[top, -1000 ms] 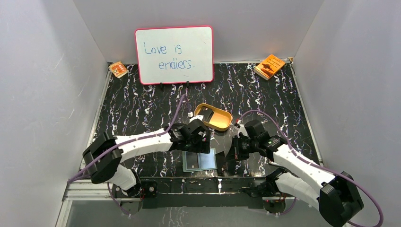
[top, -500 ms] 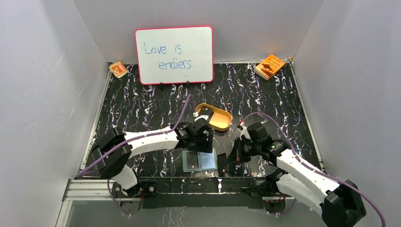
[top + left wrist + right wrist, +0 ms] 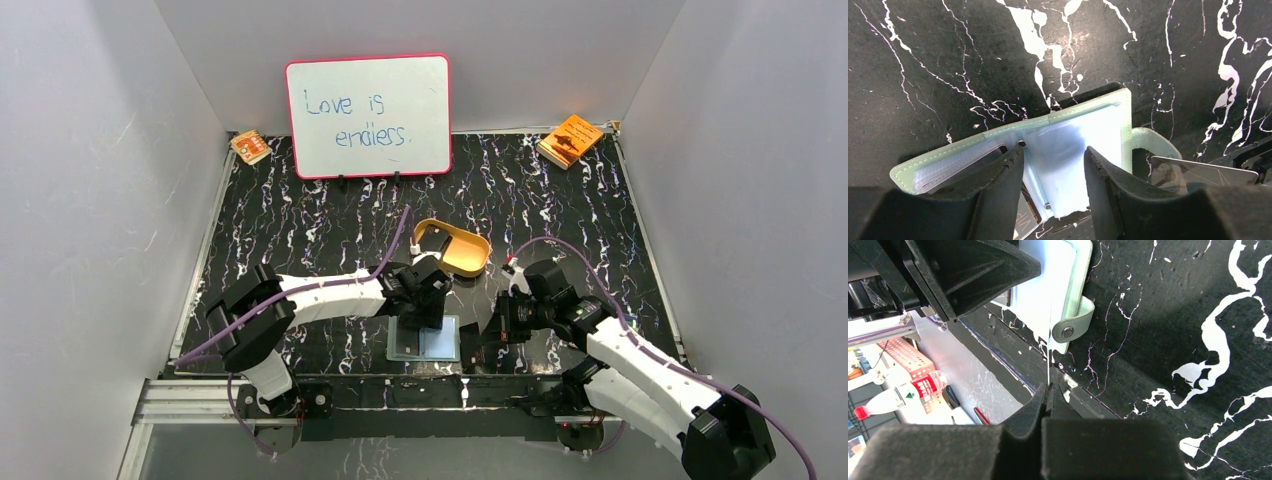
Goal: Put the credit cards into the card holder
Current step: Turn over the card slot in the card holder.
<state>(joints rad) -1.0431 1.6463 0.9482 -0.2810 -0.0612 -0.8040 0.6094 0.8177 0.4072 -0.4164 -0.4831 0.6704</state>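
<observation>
1 card [image 3: 1050, 347] in R claw [image 3: 1047, 390]

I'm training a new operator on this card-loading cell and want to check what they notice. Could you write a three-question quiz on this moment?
1. True or false: the card holder lies folded and snapped shut.
2. What does the right gripper pinch?
A) nothing, it is open
B) a credit card
C) the card holder's cover
3. Fill in: above the holder's clear pockets, the left gripper is ___ (open or shut).

Key: 1 false, it lies open on the table; 2 B; 3 open.
</observation>
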